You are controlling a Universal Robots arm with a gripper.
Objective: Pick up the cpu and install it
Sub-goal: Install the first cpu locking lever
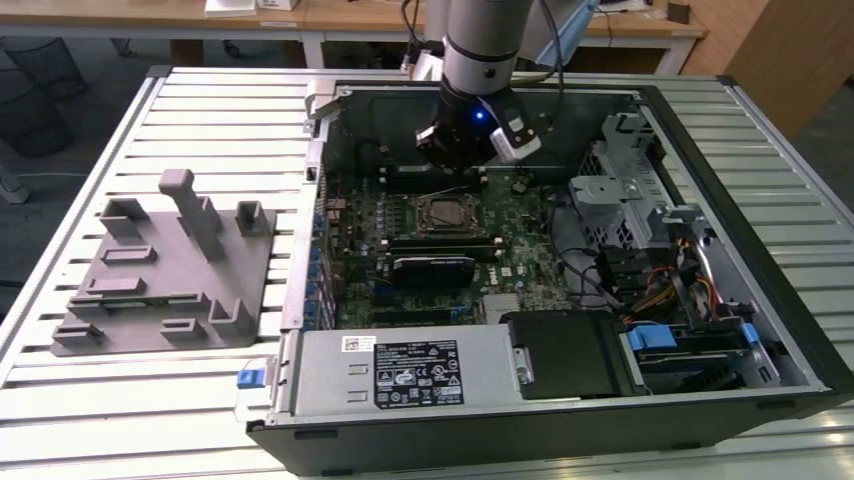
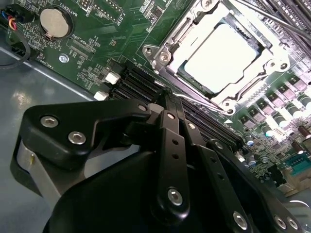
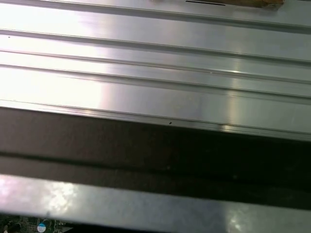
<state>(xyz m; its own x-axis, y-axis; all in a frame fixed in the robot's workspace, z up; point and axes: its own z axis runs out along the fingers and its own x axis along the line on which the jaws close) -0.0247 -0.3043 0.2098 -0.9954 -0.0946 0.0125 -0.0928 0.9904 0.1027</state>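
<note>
- Arm: reaches down from the far side of the scene into the open case, which lies on its side on the slatted metal bench.
- Gripper: hangs above the far part of the motherboard, just beyond the socket; a blue light glows on its wrist. In the second wrist view the black linkage bars of the gripper converge to a point with no gap between them, so the gripper reads as closed, and nothing is seen between its tips.
- Cpu: pale silver square lying flat inside the socket frame on the motherboard, apart from the gripper tips. In the exterior view the socket sits near the board's centre, nearer the camera than the gripper.
- Coin battery: round, silver, seated on the green board, well apart from the socket.
- Grey tray: with upright pegs, rests on the bench at the exterior view's left, beside the case.
- Power supply: silver box with a label, at the near edge of the case.
- First wrist view: bench slats and a dark edge of the case.
</note>
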